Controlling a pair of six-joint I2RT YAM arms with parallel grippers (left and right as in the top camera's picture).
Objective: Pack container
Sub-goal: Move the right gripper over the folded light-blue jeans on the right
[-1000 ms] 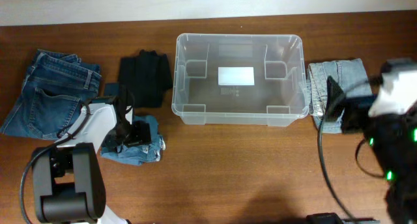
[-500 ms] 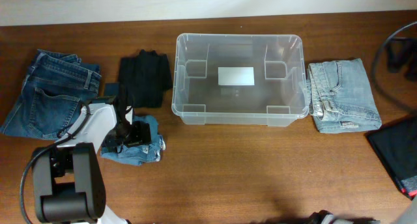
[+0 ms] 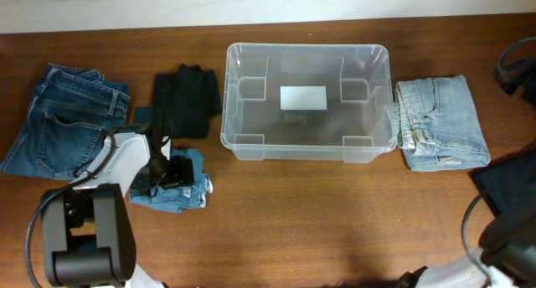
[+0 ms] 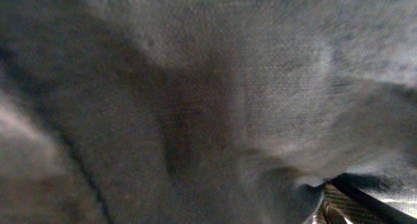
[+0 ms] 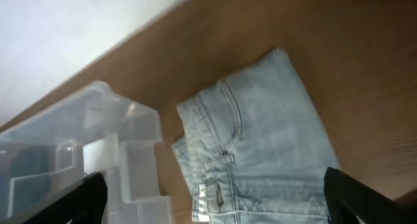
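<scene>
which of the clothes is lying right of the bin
The light blue jeans, folded right of the container, with a black item further right; the dark jeans, black garment and small denim piece all lie left of it.

Tabletop (image 3: 318,229): brown wood grain, running the full width of the overhead view. Lying directly on it, left to right:
- Dark jeans (image 3: 67,120), loosely folded, far left.
- Black garment (image 3: 186,100), folded, just left of the container.
- Denim bundle (image 3: 182,186), pale blue, crumpled, nearer than the black garment.
- Container (image 3: 308,150), clear, centre far, white label on its base, nothing inside.
- Light jeans (image 3: 441,122), folded, against the container's right side.
- Black item, far right.
</scene>
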